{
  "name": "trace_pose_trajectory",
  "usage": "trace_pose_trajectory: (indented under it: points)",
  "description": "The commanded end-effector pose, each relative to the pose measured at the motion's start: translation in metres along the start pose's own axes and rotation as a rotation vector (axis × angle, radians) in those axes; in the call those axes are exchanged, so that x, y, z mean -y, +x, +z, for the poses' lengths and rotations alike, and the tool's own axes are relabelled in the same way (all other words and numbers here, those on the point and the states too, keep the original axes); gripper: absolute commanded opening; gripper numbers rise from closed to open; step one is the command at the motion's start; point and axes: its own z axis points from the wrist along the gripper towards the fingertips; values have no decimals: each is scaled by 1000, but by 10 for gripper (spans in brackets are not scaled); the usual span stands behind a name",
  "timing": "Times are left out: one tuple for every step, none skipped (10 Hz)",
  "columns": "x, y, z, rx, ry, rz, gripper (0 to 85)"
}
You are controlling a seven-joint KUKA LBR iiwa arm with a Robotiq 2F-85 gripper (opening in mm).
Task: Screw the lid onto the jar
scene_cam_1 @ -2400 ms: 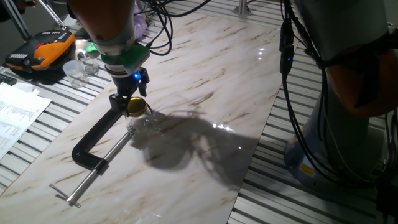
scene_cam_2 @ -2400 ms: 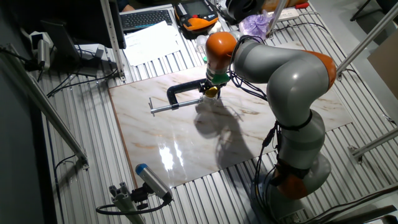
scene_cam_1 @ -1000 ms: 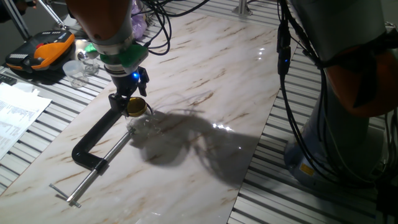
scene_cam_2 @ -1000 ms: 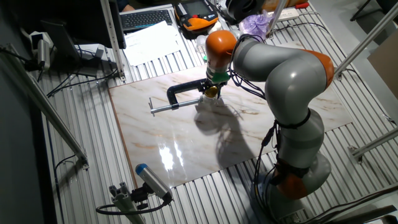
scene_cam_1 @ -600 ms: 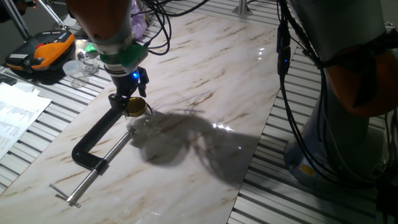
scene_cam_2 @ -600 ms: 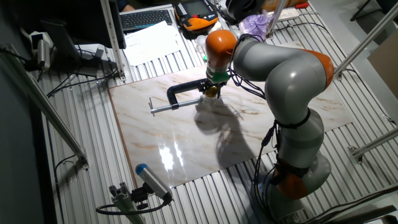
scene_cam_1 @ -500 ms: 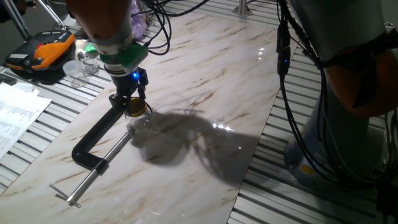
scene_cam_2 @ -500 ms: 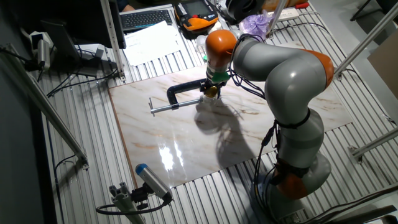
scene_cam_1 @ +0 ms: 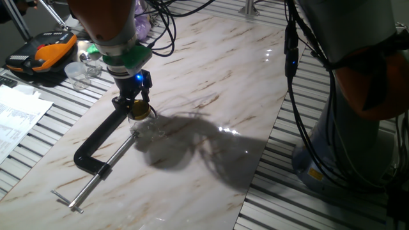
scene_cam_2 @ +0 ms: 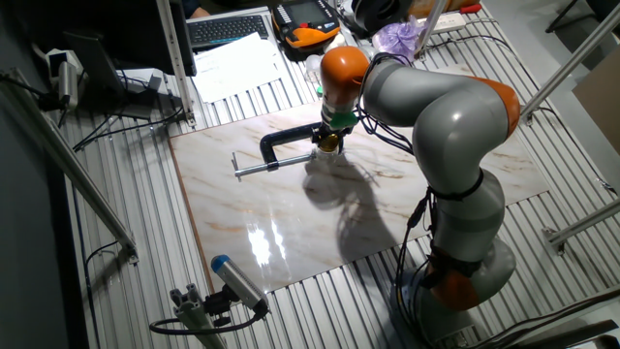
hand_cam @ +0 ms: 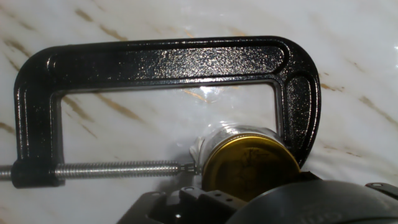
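Table (scene_cam_1: 211, 76): a broad slab with a glossy marble pattern, pale with brown veins, lay on a bed of ribbed metal slats.
Arm (scene_cam_2: 441, 107): thick, smooth grey segments with orange joints bent over the slab, black cables hanging beside it.
Clamp (hand_cam: 155, 59): a black C-shaped metal clamp with a pebbled, shiny finish lay flat on the marble; its bright threaded screw (hand_cam: 118, 168) pointed at the jar's side, the tip right at the glass.
Case (scene_cam_1: 45, 51): an orange-and-black case sat off the slab at the far corner, with clear cups (scene_cam_1: 80, 71) just beside it.
Papers (scene_cam_1: 16, 118): printed white sheets lay on the slats near the clamp's handle end.
Jar (hand_cam: 227, 140): small, clear glass and round, it stood upright on the marble inside the clamp's opening, between the screw tip and the clamp's fixed end.
Lid (hand_cam: 252, 165): a flat, round, gold metal cap sat on the jar's mouth, directly under the hand.
Gripper (scene_cam_1: 135, 105): black fingers below a green collar and a blue light pointed straight down and stood on either side of the lid, closed around its rim; the hand view showed only the hand's dark body at the bottom edge.
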Motion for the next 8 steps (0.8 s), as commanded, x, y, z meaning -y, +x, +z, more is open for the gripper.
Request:
trace_pose_trajectory:
  points:
    - [0,0,0,0,1,2,680]
    - [0,0,0,0,2,2,680]
    - [0,0,0,1,2,3,680]
    - [0,0,0,1,2,1,680]
    - [0,0,0,3,6,3,680]
    - [0,0,0,5,9,6,680]
    - [0,0,0,5,9,13,680]
    - [0,0,0,5,12,13,680]
